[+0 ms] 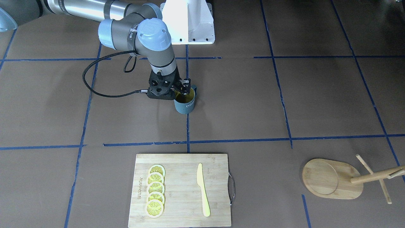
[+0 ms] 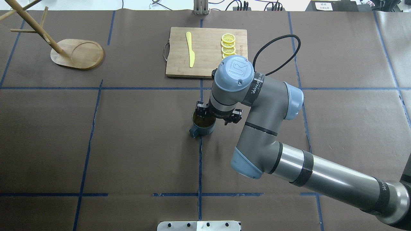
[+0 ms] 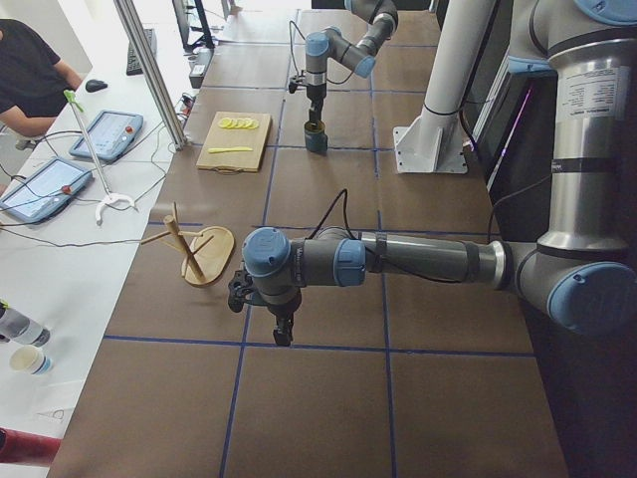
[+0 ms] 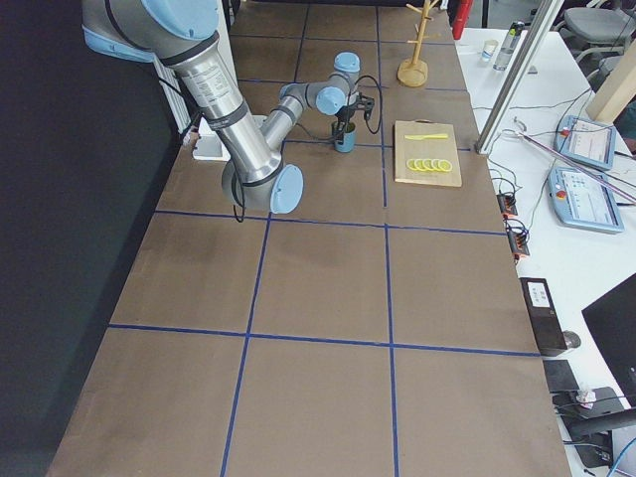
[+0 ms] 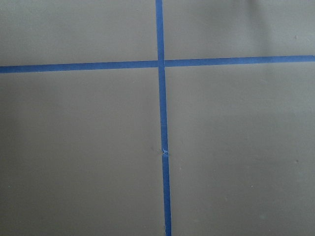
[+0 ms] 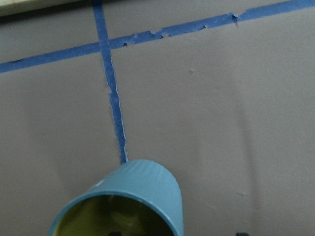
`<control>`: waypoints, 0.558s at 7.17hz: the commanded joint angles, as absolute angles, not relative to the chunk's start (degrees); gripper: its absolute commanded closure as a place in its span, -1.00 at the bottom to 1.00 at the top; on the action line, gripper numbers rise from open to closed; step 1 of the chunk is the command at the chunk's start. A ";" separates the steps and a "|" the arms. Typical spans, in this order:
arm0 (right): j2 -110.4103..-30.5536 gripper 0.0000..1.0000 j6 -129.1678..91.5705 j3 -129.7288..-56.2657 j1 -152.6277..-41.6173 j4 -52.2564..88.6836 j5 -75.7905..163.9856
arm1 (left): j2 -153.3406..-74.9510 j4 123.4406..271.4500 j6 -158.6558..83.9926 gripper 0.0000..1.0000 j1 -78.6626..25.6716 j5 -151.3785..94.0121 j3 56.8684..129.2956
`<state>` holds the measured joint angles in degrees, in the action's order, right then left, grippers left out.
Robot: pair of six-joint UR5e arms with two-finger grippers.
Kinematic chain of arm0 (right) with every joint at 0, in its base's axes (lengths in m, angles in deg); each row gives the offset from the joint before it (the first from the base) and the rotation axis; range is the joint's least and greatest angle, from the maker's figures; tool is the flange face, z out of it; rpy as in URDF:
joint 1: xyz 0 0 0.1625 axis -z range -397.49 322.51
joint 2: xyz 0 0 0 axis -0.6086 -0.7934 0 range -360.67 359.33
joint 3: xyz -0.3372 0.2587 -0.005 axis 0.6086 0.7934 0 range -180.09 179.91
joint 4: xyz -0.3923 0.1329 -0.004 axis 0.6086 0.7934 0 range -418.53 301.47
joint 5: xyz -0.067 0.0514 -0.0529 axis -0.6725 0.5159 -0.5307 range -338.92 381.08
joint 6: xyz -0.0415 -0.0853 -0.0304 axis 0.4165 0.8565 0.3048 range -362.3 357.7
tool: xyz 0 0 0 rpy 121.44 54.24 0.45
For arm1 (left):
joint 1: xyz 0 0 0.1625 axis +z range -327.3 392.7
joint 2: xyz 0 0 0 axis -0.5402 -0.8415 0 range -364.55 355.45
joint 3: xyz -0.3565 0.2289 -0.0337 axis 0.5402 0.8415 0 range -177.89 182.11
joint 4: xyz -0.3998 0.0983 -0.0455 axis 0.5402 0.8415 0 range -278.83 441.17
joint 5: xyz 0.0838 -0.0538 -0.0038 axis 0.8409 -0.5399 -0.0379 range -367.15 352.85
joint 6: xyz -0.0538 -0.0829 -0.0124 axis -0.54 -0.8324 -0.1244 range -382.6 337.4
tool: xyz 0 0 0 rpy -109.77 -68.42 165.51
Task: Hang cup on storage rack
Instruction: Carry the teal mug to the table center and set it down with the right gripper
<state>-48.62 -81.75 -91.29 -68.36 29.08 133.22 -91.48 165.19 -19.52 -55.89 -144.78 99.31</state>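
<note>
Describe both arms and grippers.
Both are grey-silver tubes with light blue joint caps and black bands. The right arm has white lettering by the wrist, a logo on one cap, and a black cable running to the black right gripper. The left arm ends in a black left gripper.

Bright, even overhead light w/ soft shadows on counter [image 2: 128, 144], glare on right arm [image 2: 334, 178], cup [image 6: 147, 187] slightly blurry in wrist cam.
</note>
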 commanded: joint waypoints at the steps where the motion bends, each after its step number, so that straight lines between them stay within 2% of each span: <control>1: -48.40 -1.00 -81.84 -91.67 -68.43 29.09 133.40 | -91.48 165.19 -19.52 -1.00 -55.89 -144.79 99.32; 3: -48.75 -1.00 -82.19 -94.63 -69.04 29.44 133.31 | -91.48 165.19 -19.52 -1.00 -55.89 -144.79 99.23; 4: -55.02 -1.00 -81.32 -102.06 -71.57 29.36 133.83 | -91.48 165.19 -19.52 -1.00 -55.89 -144.87 99.58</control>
